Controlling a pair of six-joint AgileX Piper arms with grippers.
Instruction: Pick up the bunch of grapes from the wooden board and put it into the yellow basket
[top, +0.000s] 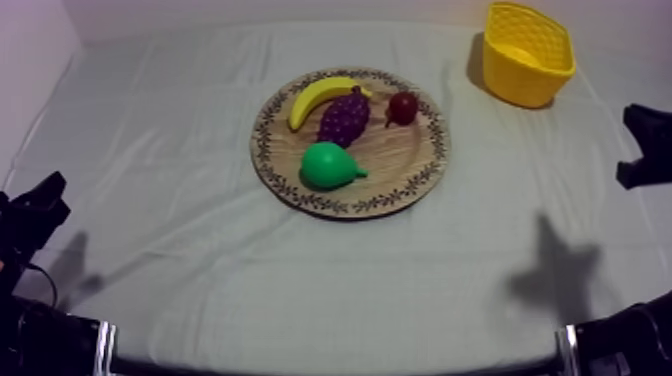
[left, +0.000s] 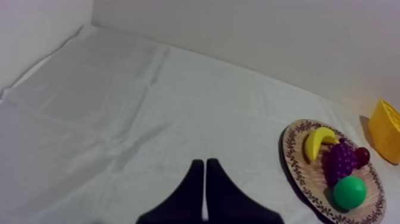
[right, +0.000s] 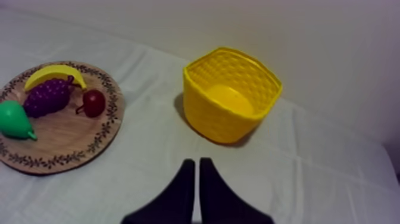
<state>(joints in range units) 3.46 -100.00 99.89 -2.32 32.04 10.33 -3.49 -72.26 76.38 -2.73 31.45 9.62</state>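
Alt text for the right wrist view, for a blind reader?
The right gripper, its black fingers together as a narrow wedge, hangs over the grey-white cloth short of an empty yellow basket. Beside the basket, a round wooden board holds a bunch of grapes, a banana, a pear and a small red fruit.

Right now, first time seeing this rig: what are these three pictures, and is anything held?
A robot with two arms, one at each side of a grey-white cloth-covered table. One picture looks down from above; the other two come from cameras on the arms' wrists. The black wedge in the left wrist view is the left pincer, shut on nothing; the right pincer is the same. Nothing is held. On the table lies a round wooden board with a patterned rim, carrying a purple bunch of grapes, a yellow banana, a green pear and a small red fruit. A yellow basket stands apart from the board, on the right arm's side.
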